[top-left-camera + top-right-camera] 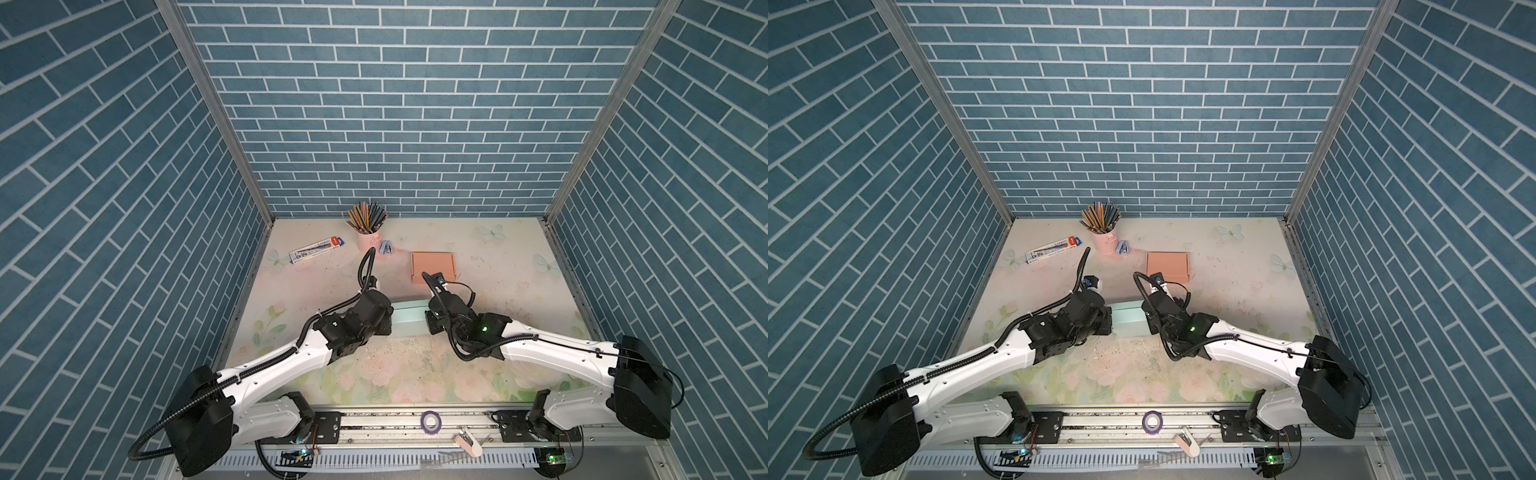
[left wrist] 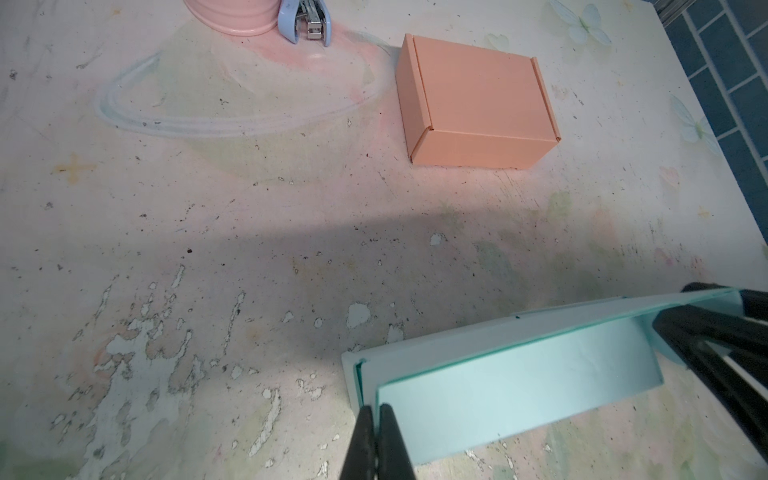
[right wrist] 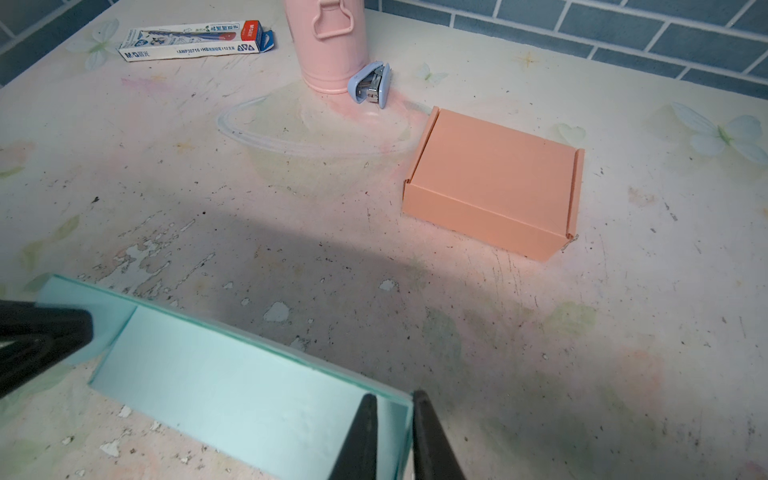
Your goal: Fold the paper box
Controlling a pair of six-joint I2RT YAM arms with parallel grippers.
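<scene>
1. The pale teal paper box (image 1: 409,320) is held up above the middle of the worn flowery tabletop (image 1: 498,291), half folded, one long wall standing, right between the two arms.
2. The left pincer (image 2: 376,409) is pinched tight on the box's end wall.
3. The right pincer (image 3: 394,395) straddles the opposite end wall, its jaws a little apart and not squeezing.
4. Further back, well apart, lies a closed peach cardboard box (image 1: 432,266).
5. Behind that stands a pink pail of pencils (image 1: 369,241), with a small blue stapler (image 1: 386,250) just beside it.
</scene>
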